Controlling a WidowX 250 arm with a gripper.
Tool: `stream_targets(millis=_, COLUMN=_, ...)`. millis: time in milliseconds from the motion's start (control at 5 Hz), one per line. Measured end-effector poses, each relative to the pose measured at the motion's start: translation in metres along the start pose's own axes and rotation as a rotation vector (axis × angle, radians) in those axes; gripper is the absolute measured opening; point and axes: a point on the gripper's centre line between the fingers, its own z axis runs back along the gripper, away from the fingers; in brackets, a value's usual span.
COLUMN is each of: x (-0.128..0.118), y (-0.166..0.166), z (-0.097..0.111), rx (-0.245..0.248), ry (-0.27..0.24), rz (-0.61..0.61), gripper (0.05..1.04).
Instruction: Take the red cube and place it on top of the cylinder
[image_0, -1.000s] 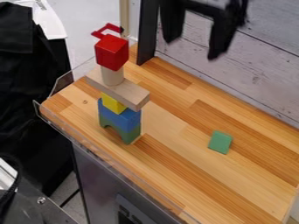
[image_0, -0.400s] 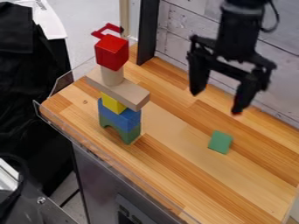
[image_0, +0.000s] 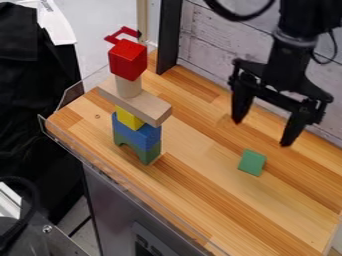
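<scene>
Camera view: the red cube (image_0: 127, 59) sits on top of the pale wooden cylinder (image_0: 128, 87), high on a block tower (image_0: 139, 135) towards the left of the surface (image_0: 220, 200). At right, the black robot arm (image_0: 299, 22) has its jaws wide apart, holding nothing. Placing looks complete; only keeping clear seems left.

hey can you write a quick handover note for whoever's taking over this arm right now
Gripper: open and empty, hanging above the right part of the table, near the green block.
Red cube: on top of the cylinder, which stands on the wooden plank. Below come the yellow block, blue block and green arch.
Done: cube placed on the cylinder.
Left: no placing that I can see; I'd keep the arm away from the tall stack.
</scene>
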Motion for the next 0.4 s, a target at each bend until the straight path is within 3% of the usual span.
stream_targets(millis=400, x=0.0083, y=-0.0030, z=-0.0064, rx=-0.018, ry=-0.072, rz=0.166, gripper=1.000)
